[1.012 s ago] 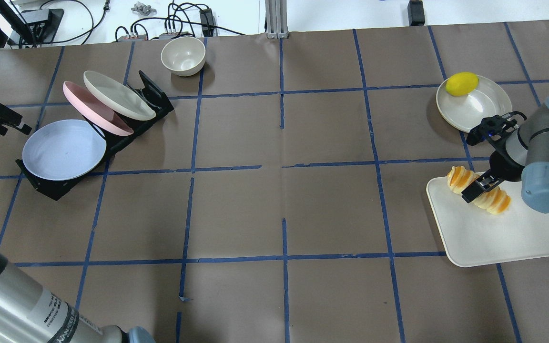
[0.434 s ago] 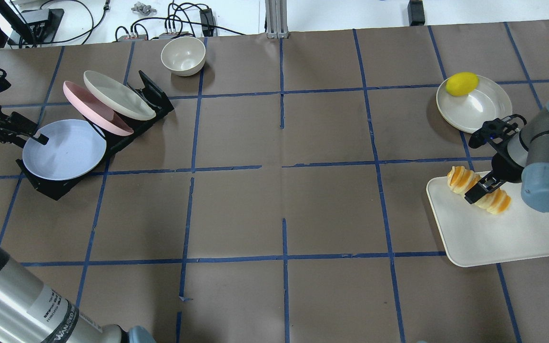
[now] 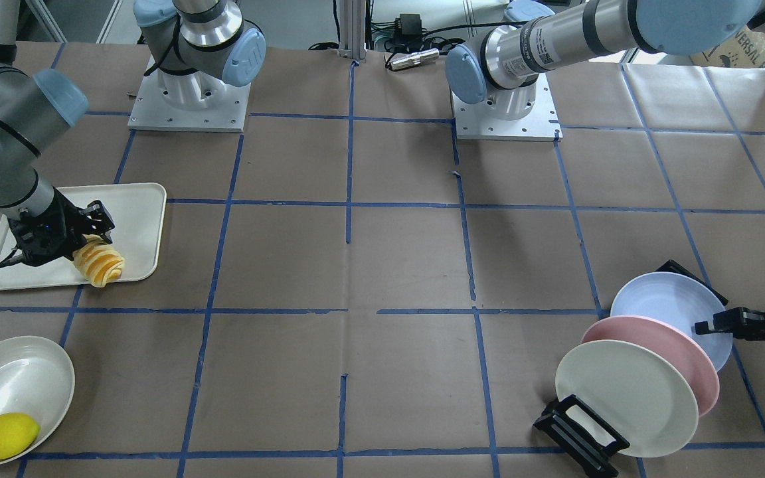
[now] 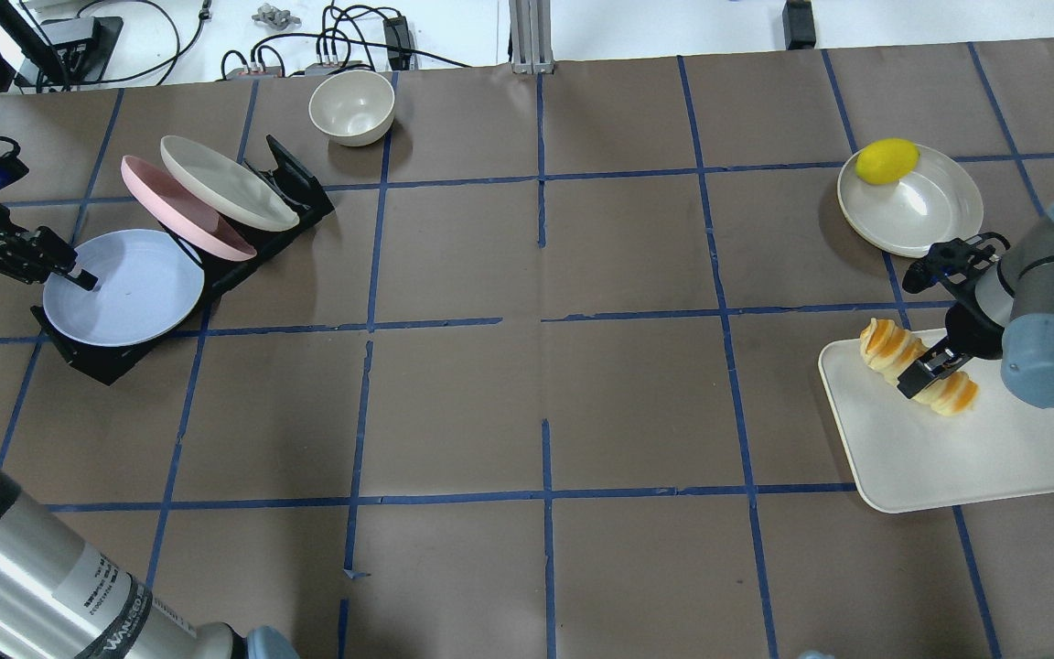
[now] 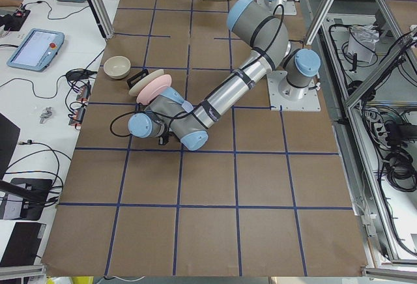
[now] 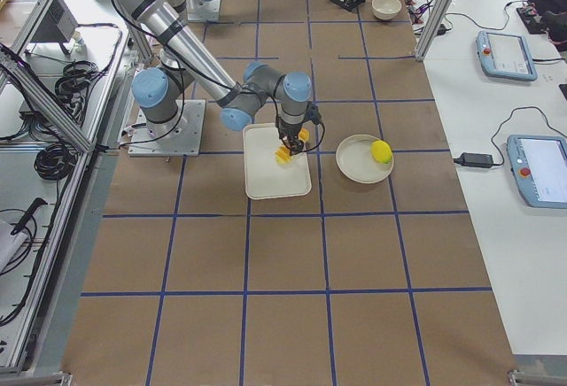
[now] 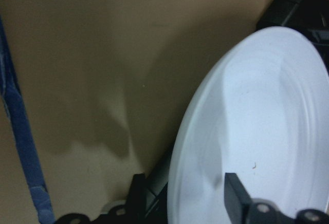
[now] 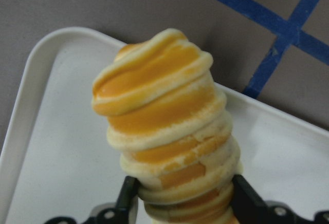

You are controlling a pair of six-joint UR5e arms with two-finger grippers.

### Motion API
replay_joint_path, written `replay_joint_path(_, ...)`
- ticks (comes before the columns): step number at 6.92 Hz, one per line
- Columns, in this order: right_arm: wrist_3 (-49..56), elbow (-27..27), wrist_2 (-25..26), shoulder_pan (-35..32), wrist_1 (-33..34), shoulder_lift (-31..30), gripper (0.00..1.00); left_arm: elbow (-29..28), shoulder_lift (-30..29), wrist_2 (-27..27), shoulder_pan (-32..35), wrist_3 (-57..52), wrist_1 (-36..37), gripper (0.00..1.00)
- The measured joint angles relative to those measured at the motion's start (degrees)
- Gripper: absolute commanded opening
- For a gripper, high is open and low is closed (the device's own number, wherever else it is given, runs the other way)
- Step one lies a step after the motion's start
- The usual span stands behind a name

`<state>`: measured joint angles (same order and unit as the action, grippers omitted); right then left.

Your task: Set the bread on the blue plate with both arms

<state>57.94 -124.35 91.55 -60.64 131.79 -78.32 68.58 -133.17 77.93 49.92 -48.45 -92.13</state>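
— On the white tray [image 4: 994, 458] at the table's right end, why does the right gripper [image 4: 921, 372] sit across the bread [image 4: 884, 343] rather than along it?

— The roll is long and ridged, so a pinch across its middle meets the narrowest span. In the right wrist view both fingers stand at the roll's flanks, but the gripper is still wide open, not yet clenched on the bread. The bread lies on the tray's near corner, not yet lifted.

— And the left gripper [image 4: 79, 275], far across the table?

— It is at the blue plate [image 4: 134, 293], which leans in the front slot of the black rack [image 4: 97, 361], ahead of the pink plate [image 4: 179, 220] and the cream plate [image 4: 234, 188]. The left wrist view shows one finger behind the rim and one over the plate's face, with a gap showing, so it is spread and has not clamped.

— Why there?

— Probably because a tilted plate cannot hold a roll. The left arm likely has to pull it out and lay it flat, and the rim is the only thin edge to take.
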Motion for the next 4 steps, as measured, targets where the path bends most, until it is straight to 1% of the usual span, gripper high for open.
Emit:
replay_joint_path(1, -0.8, 0.3, 0.4, 0.0, -0.4, -0.3, 0.18, -0.4, 0.1, 0.0, 0.0, 0.0, 0.0, 0.13)
replay_joint_path(2, -2.2, 1.1, 0.5, -0.1, -1.9, -1.4, 0.19, -1.2, 0.2, 0.1, 0.1, 0.1, -0.1, 0.13)
replay_joint_path(3, -4.6, 3.4, 0.6, -0.8, -6.3, -3.3, 0.2, -2.6, 0.3, 0.1, 0.2, 0.1, -0.5, 0.13)
replay_joint_path(4, -8.2, 8.0, 0.5, -2.8, -14.3, -5.2, 0.22, -4.0, 0.3, 0.1, 0.3, 0.1, -1.2, 0.12)
